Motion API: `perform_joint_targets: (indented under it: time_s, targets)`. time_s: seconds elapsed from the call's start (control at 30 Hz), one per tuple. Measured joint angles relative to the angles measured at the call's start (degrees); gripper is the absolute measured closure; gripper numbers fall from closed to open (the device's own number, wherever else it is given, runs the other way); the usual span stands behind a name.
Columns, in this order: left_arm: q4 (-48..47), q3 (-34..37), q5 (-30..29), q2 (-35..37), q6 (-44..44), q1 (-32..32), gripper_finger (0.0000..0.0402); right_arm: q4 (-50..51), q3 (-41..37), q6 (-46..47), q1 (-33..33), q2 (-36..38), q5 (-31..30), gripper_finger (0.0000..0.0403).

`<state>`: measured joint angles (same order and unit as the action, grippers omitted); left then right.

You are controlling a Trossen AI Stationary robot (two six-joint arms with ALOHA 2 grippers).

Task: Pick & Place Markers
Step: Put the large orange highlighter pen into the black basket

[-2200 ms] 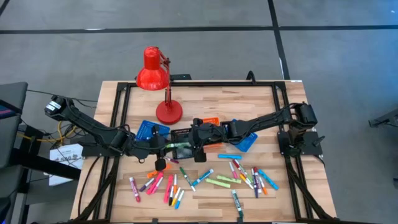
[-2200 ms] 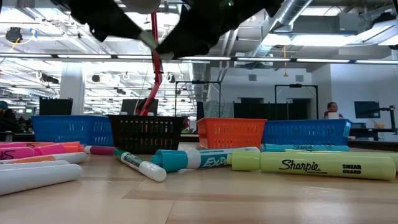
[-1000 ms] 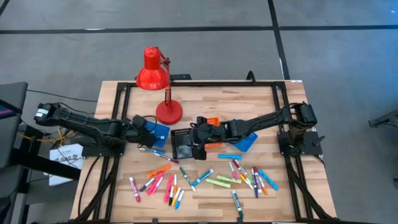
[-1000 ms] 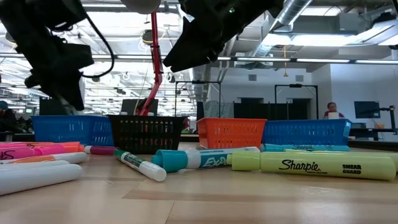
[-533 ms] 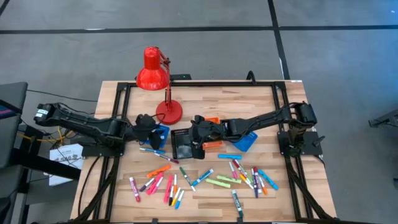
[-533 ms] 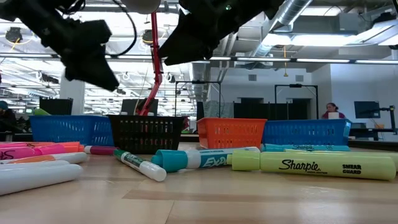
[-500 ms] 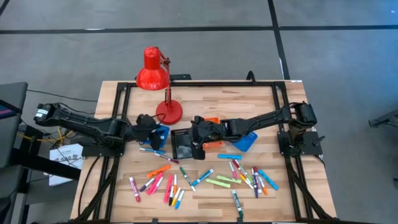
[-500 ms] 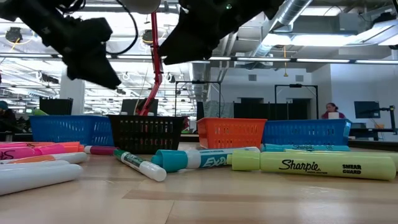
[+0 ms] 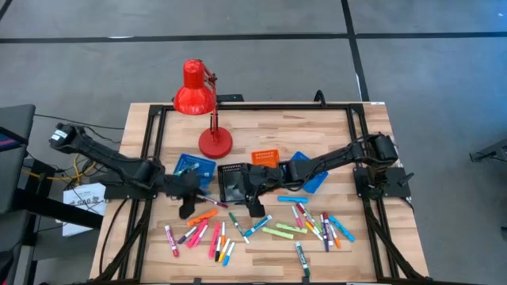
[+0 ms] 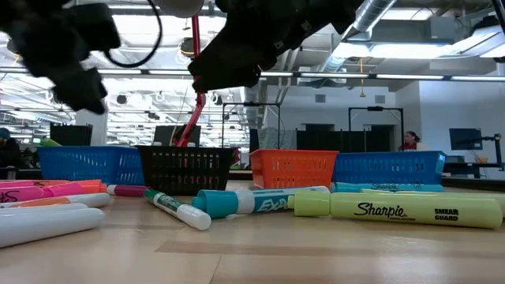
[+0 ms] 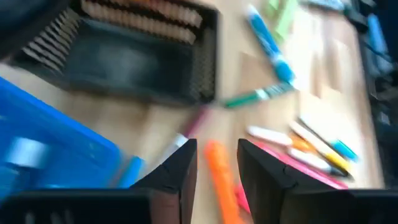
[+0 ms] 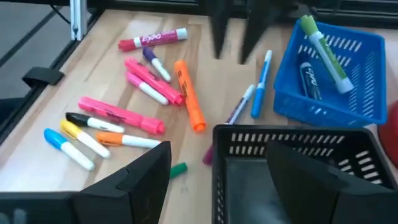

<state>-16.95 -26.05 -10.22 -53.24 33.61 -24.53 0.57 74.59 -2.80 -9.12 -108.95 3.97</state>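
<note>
The markers [image 9: 261,226] are lying scattered across the near half of the worktop [image 9: 261,134]. The left pincer [image 9: 188,207] is hovering over an orange marker [image 11: 219,177], fingers apart and empty. The right pincer [image 9: 255,207] is gaping wide, empty, above the black tray [image 12: 292,165].

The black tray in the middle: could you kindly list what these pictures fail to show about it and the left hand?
- Black tray contents: too small in the high view; the low view shows only its mesh wall; in the right wrist view its floor is dark and cut off by the bottom edge.
- Left hand: in the low view it is a dark blur cut off by the top edge; the left wrist view is blurred, so contact with the orange marker is unclear.
</note>
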Motion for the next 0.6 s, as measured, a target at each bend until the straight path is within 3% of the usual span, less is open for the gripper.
perform_joint_targets:
  time_s: [0.23,0.6]
  targets:
    - [1.87,0.12,-0.59,-3.73,3.95,-9.56,0.0295,0.26,0.0,0.96,-1.98,0.07,0.44,0.0148]
    - [2.97,0.09,-2.08,-19.83,11.69,-13.31,0.0295,0.55,0.0,0.9,-2.06,0.07,0.51,0.0148]
